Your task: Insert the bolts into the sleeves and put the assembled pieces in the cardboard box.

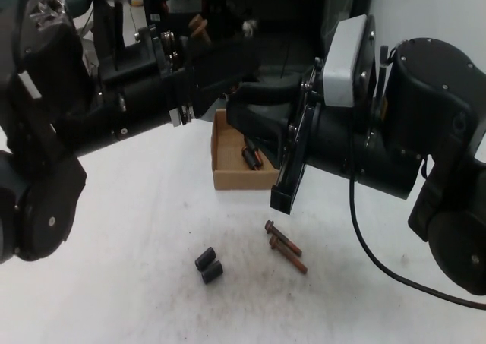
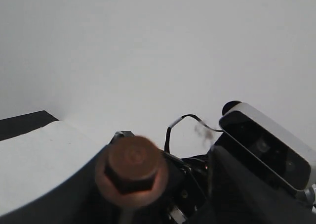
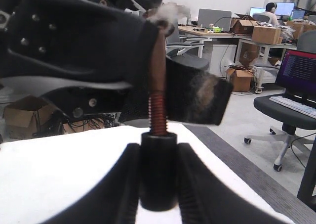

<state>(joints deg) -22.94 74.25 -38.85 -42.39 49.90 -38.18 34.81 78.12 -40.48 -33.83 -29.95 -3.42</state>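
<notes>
Bolt (image 3: 158, 112) is coppery with ribbed threads, and the right wrist view catches it side-on, its tip right at the mouth of the smooth matte-black cylindrical sleeve (image 3: 158, 159). The right gripper (image 3: 158, 194) has the sleeve pinched between its dark fingers, while the left gripper (image 3: 158, 70) is clamped on the shank at 12 o'clock. The left wrist view gives the end-on look instead: a hex head on a round flange. The high view adds the loose stuff on the white bench (image 1: 114, 298): two rusty loose bolts (image 1: 285, 240), two black loose sleeves (image 1: 204, 258) at their 8 o'clock, and the brown cardboard box (image 1: 228, 178) at 12 o'clock with a dark piece (image 1: 251, 156) lying inside.
</notes>
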